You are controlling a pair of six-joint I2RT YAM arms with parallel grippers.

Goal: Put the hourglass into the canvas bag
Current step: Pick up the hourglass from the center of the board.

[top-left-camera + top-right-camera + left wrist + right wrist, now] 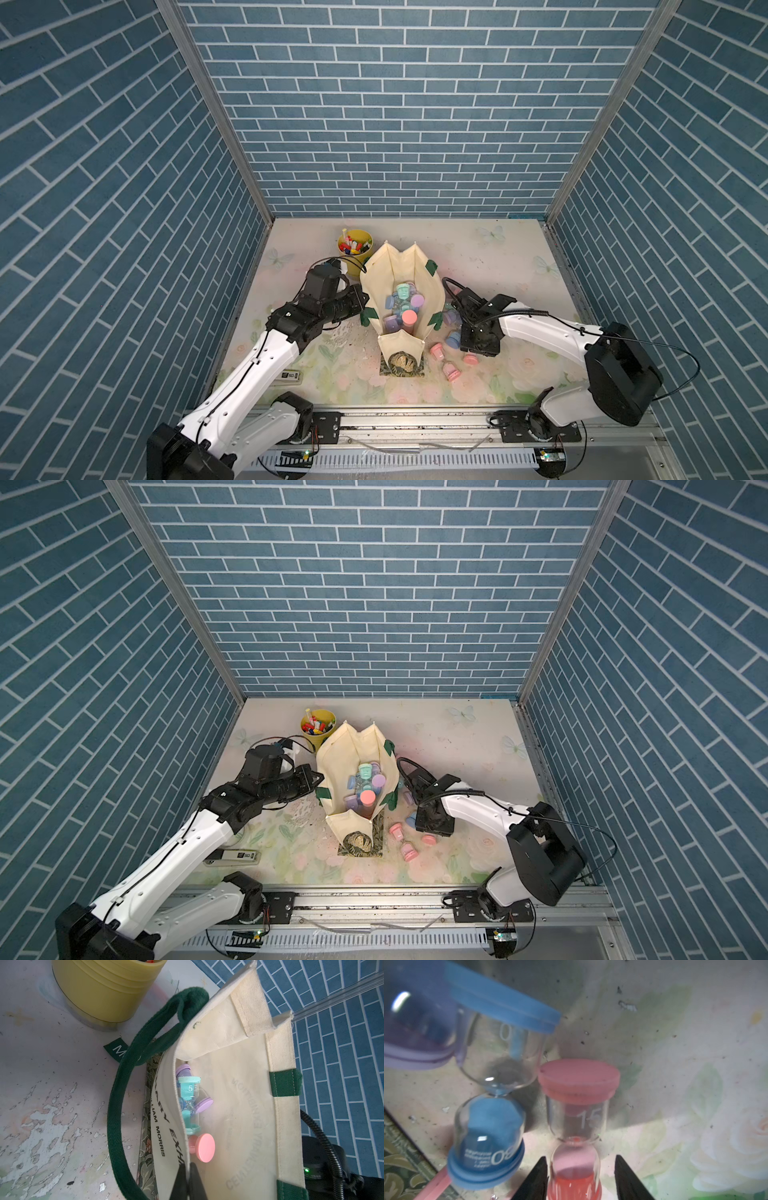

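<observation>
Saw an aluminium rail (415, 419) along the 6 o'clock edge, then a scuffed floral tabletop (498, 257) boxed in by blue brick-print walls (395, 124) at 9, 12 and 3 o'clock. Found the right gripper (580, 1157) partly open astride a pink hourglass (577, 1118) marked 15: one finger (538, 1180) against the glass, the other just apart, without clamping it. Located that hourglass on the tabletop at 4 o'clock of the canvas bag (376, 282), just beside a blue hourglass (490, 1126). Traced its long axis straight away from the fingertips; could not tell flat from tilted. Found the left gripper (188, 1165) pinched shut on the bag's 9 o'clock rim. Noted more hourglasses (403, 295) inside the bag, and a yellow cup of markers (357, 268) at its 11 o'clock.
</observation>
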